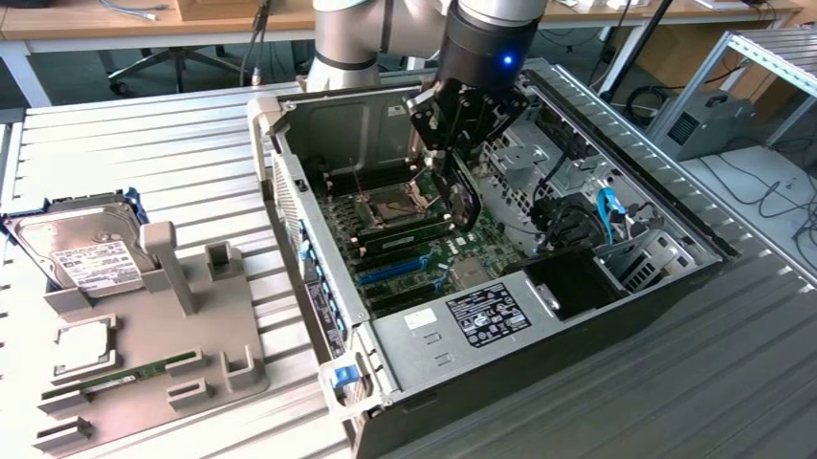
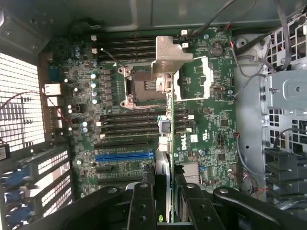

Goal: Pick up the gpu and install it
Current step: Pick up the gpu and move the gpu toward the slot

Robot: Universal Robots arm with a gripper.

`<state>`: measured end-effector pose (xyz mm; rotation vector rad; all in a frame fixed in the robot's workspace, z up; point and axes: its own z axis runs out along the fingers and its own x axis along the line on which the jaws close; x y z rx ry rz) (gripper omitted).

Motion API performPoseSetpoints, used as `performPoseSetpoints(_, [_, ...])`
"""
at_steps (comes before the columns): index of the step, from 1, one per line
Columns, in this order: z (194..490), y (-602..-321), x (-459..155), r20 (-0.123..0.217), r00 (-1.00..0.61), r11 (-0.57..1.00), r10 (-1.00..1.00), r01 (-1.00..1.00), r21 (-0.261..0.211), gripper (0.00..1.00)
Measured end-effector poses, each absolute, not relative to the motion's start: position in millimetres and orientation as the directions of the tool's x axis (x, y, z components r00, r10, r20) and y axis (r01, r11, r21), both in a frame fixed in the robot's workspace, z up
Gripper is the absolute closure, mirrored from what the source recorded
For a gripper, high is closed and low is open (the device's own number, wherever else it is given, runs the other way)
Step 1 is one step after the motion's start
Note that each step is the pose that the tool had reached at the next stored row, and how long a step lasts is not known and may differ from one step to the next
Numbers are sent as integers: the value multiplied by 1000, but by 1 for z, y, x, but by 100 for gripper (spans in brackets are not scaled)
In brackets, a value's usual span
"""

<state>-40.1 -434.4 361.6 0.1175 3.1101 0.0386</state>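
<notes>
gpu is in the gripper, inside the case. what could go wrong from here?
1. The gpu hangs from the gripper over the CPU socket and memory slots; its silver bracket could strike them.
2. The blue expansion slot sits off to the side of the card's edge, so a descent here would likely miss it.
3. Loose cables beside the drive cage could snag.

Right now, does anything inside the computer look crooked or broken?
Nothing looks broken or spilled. The one unusual thing is the green card: the gripper holds it on edge over the main board, and it is not in the blue slot, which sits empty beside it.
</notes>
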Motion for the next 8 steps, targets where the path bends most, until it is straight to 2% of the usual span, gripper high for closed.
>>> performPoseSetpoints(8, [361, -434, -32, -28, -997, 997, 76, 75, 26, 74])
